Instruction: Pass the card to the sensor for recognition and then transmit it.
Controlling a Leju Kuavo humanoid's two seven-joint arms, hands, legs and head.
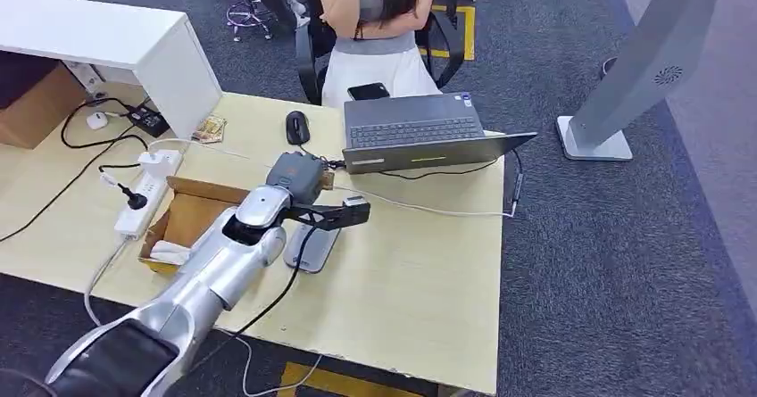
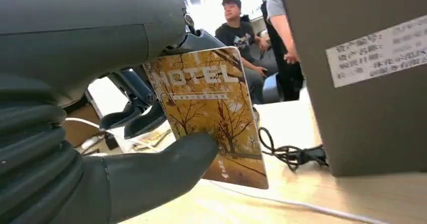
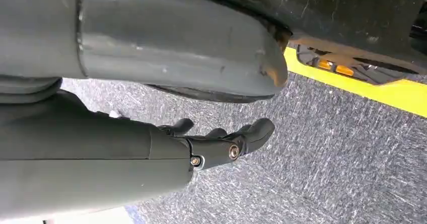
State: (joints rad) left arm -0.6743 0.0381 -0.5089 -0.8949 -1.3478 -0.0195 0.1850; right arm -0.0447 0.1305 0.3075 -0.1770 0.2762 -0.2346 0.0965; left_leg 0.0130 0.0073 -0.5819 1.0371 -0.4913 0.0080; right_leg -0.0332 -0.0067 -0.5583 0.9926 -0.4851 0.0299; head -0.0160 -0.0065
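Pale wood-grain table (image 1: 420, 272) stands on dark speckled carpet, with a white desk (image 1: 107, 36) at its far left corner. At the left, a white power strip (image 1: 147, 192) lies flat with a black plug in it, cables trailing off the edge. Beside it sits an open brown cardboard box (image 1: 192, 214), its contents partly hidden by the silver left arm (image 1: 214, 272). A black mouse (image 1: 297, 128) lies beyond the box. The left hand (image 1: 295, 178) is over a flat grey pad (image 1: 312, 247), presumably the sensor; the arm covers only part of it, and its rounded near end shows. In the left wrist view the left hand (image 2: 151, 168) pinches the card (image 2: 209, 113) between its thick grey thumb and darker fingers: a glossy rectangular card, yellow with bare trees, printed MOTEL, held upright just above the tabletop. Right of centre, an open grey laptop (image 1: 420, 134) faces a seated person (image 1: 375, 22), whose upper body is cut off. Far right, a grey kiosk stand (image 1: 638, 76) leans out of frame. In the right wrist view the right hand (image 3: 221, 141) hangs over carpet, fingers loosely curled and apart, holding nothing.
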